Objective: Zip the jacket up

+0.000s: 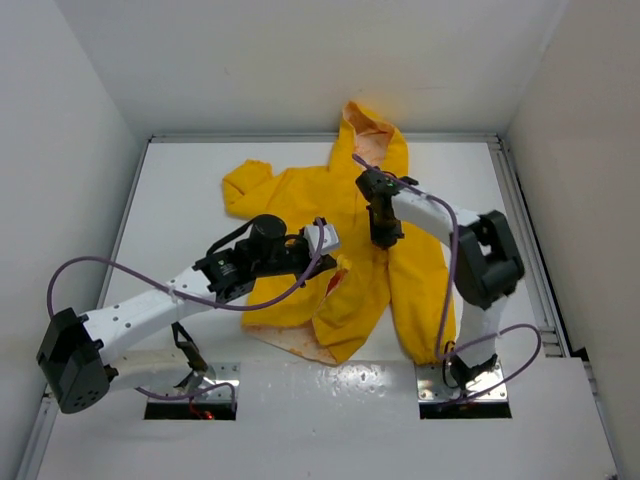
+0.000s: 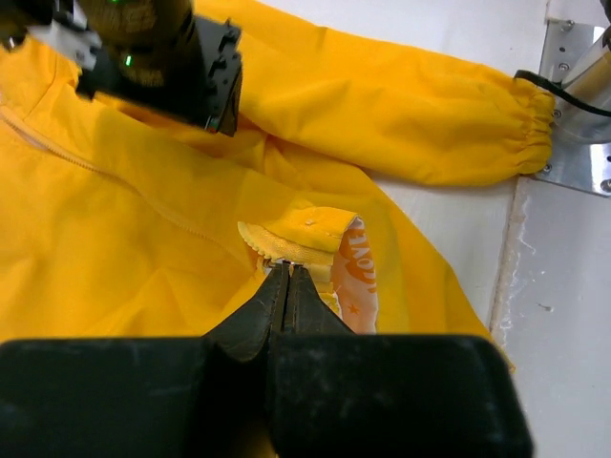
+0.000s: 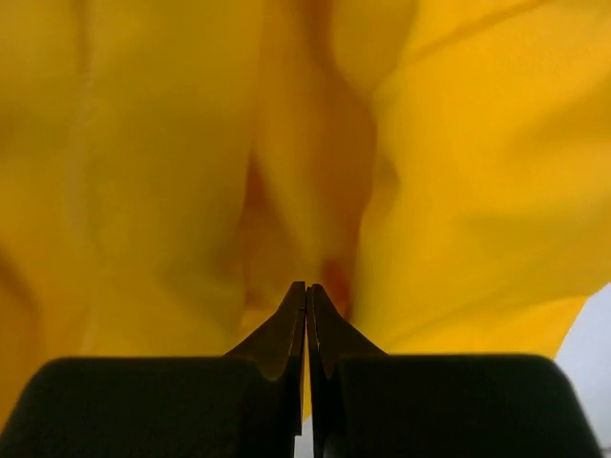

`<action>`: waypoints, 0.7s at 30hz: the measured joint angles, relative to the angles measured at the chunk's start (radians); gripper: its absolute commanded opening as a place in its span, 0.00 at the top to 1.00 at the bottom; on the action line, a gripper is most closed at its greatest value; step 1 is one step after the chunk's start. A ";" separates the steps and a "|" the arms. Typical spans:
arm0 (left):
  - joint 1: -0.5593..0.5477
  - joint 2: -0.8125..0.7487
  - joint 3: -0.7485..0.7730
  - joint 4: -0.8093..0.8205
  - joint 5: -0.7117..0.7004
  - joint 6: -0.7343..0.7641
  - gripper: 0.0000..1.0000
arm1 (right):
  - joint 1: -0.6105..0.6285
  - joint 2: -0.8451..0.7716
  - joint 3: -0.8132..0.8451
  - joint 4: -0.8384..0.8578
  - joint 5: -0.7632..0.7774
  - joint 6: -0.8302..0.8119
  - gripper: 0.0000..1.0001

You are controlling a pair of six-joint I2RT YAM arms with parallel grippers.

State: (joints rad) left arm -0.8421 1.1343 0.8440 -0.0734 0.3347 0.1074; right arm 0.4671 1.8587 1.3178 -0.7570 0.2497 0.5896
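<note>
Jacket, bright yellow, lies spread flat on the white bench, with its hood at the end farthest from my arm bases. At the end opposite the hood, a corner of the hem is turned up and shows white lining printed in orange, so the bottom of the front is not closed. A stitched line that I take for the zipper runs from that corner toward the hood. I cannot see a slider anywhere or tell how much of the track is joined, so I judge the zipping barely begun, with most of the run toward the hood left to do.

My left claw is fully closed, its tips pinching the turned-up hem corner. That arm reaches long and high across the bench, wrist level, aimed along the jacket toward the hood.

My right claw sits about midway between hood and hem, where the right-hand sleeve lies against the body. Its fingers are pressed together against a fold of yellow fabric, and I cannot tell whether a zipper pull is caught between them. That arm is sharply bent, elbow raised, claw pointing down.
</note>
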 measured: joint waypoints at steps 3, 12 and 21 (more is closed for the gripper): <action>-0.001 0.004 0.000 0.003 -0.007 0.009 1.00 | -0.001 0.169 0.123 -0.091 0.065 -0.005 1.00; -0.001 0.026 -0.001 0.048 -0.018 0.004 1.00 | 0.020 0.397 0.346 -0.217 0.127 -0.047 1.00; 0.031 0.043 -0.042 0.110 0.031 -0.048 1.00 | 0.020 0.393 0.359 0.128 -0.285 -0.238 0.81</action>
State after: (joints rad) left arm -0.8108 1.1778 0.8024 0.0368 0.3656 0.0589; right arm 0.4873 2.2520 1.6764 -0.6292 -0.0353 0.3511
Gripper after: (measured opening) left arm 0.009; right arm 0.074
